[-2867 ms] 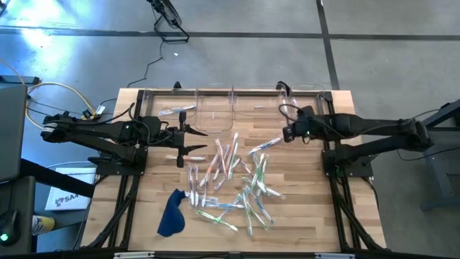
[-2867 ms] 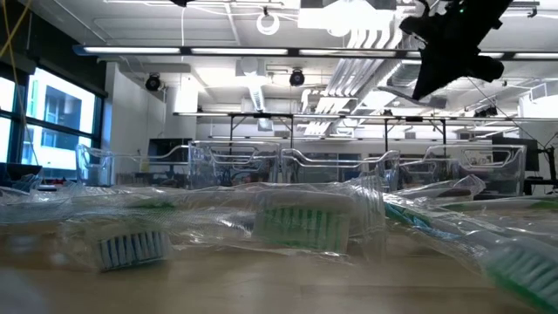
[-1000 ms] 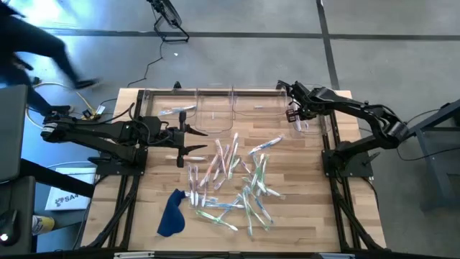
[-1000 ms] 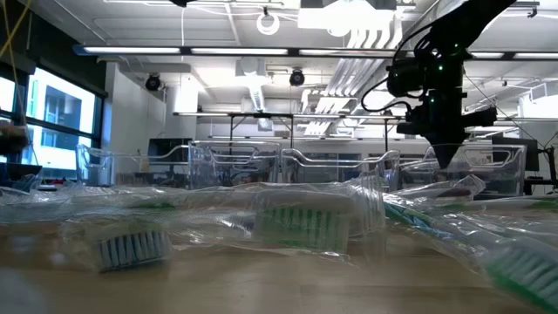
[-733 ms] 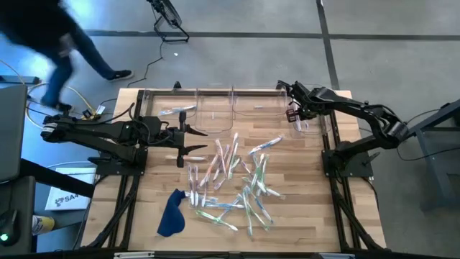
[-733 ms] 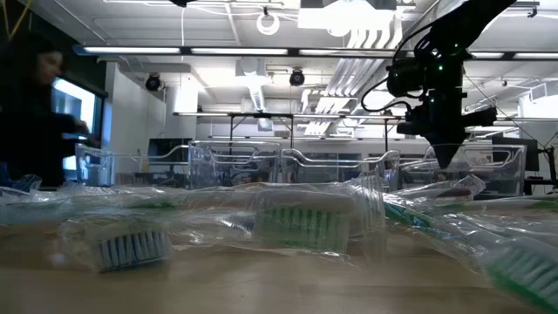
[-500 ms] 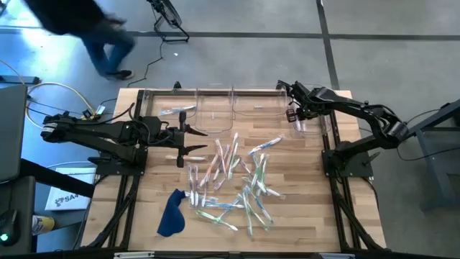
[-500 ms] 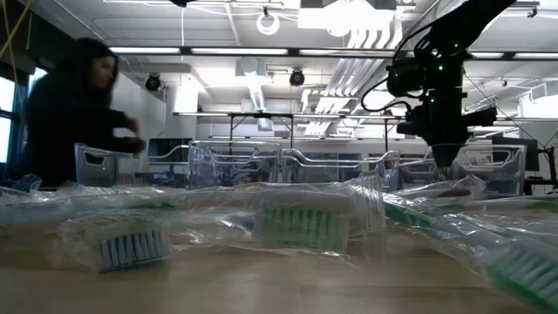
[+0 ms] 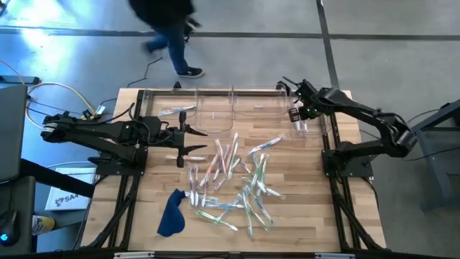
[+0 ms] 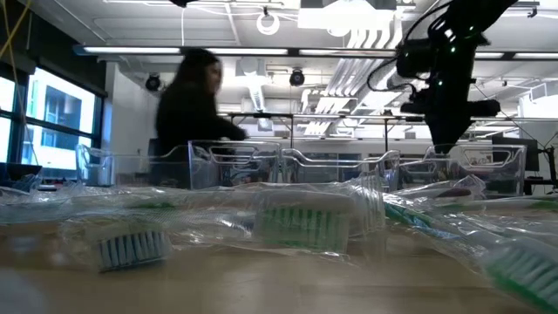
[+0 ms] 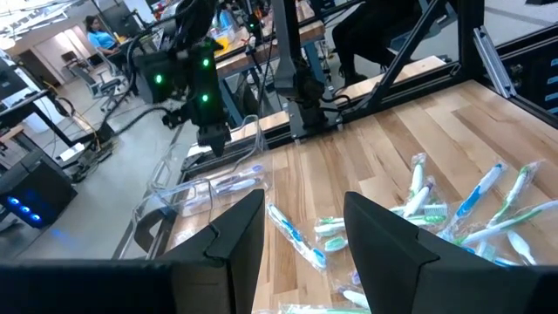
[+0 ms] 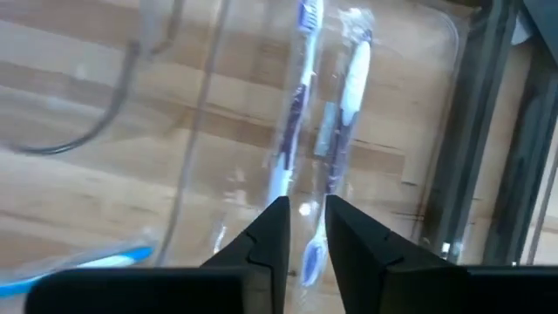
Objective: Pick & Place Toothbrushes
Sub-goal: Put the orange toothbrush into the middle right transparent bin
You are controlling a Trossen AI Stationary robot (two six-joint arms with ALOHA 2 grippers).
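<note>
High view: right gripper point(image 9: 296, 115) hangs over the rightmost clear bin point(image 9: 316, 108) at the table's far edge; left gripper point(image 9: 188, 140) waits at the pile's left edge, fingers apart, nothing between them.

Right wrist view: the right jaws stand a narrow slit apart and hold nothing. Two wrapped toothbrushes point(image 12: 296, 113) lie side by side on the bin floor straight below, long axes roughly parallel to each other and in line with the slit (looks like a drop just made, judging by how they lie).

Loose pile of toothbrushes point(image 9: 233, 180) sits mid-table, scattered at all angles. Next pick turns on this: the pile lies toward the near edge from the right gripper and well apart from it, while the left gripper is just beside the pile's leftmost brushes. Left arm is nearer.

High view can't resolve the bin contents on the right; the right wrist view does. Left wrist view adds a couple of brushes in that bin seen from the side. Low view shows wrapped toothbrush heads up close, plus a person behind the bins.
</note>
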